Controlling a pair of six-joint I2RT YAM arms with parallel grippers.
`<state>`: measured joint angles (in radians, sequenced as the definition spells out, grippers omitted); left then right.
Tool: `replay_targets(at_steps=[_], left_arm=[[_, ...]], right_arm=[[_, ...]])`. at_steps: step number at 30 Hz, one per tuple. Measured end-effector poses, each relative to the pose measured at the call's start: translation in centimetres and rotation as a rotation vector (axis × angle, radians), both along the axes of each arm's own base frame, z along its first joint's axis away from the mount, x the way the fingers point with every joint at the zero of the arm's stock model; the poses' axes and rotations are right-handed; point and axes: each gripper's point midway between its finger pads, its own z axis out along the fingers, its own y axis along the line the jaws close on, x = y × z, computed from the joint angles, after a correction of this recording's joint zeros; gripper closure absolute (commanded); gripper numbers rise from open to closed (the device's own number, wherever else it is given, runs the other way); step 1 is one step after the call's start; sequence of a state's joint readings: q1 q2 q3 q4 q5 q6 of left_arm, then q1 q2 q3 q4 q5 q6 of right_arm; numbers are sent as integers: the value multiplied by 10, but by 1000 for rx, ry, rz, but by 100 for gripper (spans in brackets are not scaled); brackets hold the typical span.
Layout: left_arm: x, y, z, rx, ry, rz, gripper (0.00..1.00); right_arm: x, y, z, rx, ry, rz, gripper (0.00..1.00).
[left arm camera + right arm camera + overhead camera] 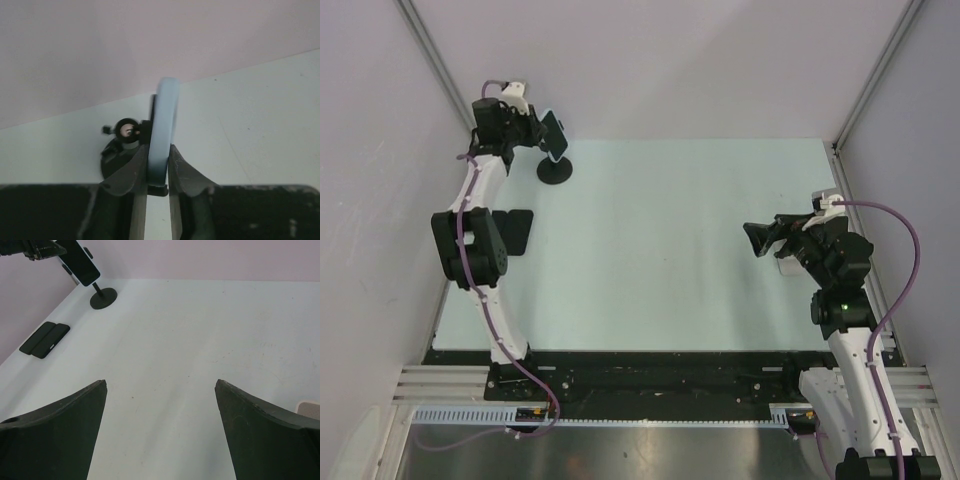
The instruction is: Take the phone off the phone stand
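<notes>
The phone (164, 120) is found at the far left corner of the table (670, 250), seated on the phone stand (555, 172). It is clamped by the left gripper (159, 155). The jaws are closed down to the phone's thickness, one finger pressed on each flat face, with the pale blue edge seen between them. The right gripper (160, 385) is held wide open over the right side of the table, and nothing is held in it.

The step in hand is judged to be the lift-off, since the phone does not appear to have been freed from the holder yet. It is best drawn up and away along the line of the cradle, not twisted sideways, so that the stand is not dragged or tipped on its round base. The grip should be kept firm, as only a narrow strip near the phone's edge appears to be pinched.

In the left wrist view the contact is shown closely, and the holder's knob (126, 130) is seen just beside the phone's left face; the screen cannot be seen there. In the right wrist view the dark screen, the phone's tilt, the stem and the base are shown from afar, along with a flat black folded object (45, 339) lying near the stand. Both arms are shown together most fully in the overhead view.
</notes>
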<state>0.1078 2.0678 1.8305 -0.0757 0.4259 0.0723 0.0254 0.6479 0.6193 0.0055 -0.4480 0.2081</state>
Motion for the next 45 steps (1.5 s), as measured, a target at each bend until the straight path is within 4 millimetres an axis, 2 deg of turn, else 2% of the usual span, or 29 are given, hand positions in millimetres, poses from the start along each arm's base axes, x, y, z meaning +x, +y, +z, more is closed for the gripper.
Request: replay_targets(at_steps=[2,6,10,12,17,22,27,32,35,39,42,43,45], left_arm=[[-4,-5,0,-7,3,-23,99],[-18,-15,2,18,6,-39,100],[-44,-36,5,56,21,-50,100],[-63,-58,5,71,39,-74,100],[-116,-129,7,79,74,-188,100],[-183,-202,5,70,103,-324,100],[-245,-248,3,35,130,-418,100],[-288,-269,3,5,146,-445,100],[-307,-276,3,-8,153,-452,99],[-327,-285,-1,-22,164,-468,92],[-332,-288,-1,-26,160,-471,78],[-333,-289,-1,-29,159,-469,68],[-334,-292,0,-40,160,-471,55]], right_arm=[[0,1,-1,0,2,4,5],[1,3,-4,0,14,15,6],[0,7,-5,0,18,30,6],[-2,11,-4,-2,13,45,7],[-9,23,-1,-6,-2,87,7],[-16,40,0,-17,-8,133,6],[-27,61,-9,-36,17,184,4],[-36,86,-16,-70,27,235,1],[-41,102,-21,-99,25,255,0],[-46,124,-34,-157,36,274,0],[-47,137,-45,-200,47,279,0],[-46,141,-48,-212,51,279,0],[-45,147,-54,-234,57,276,0]])
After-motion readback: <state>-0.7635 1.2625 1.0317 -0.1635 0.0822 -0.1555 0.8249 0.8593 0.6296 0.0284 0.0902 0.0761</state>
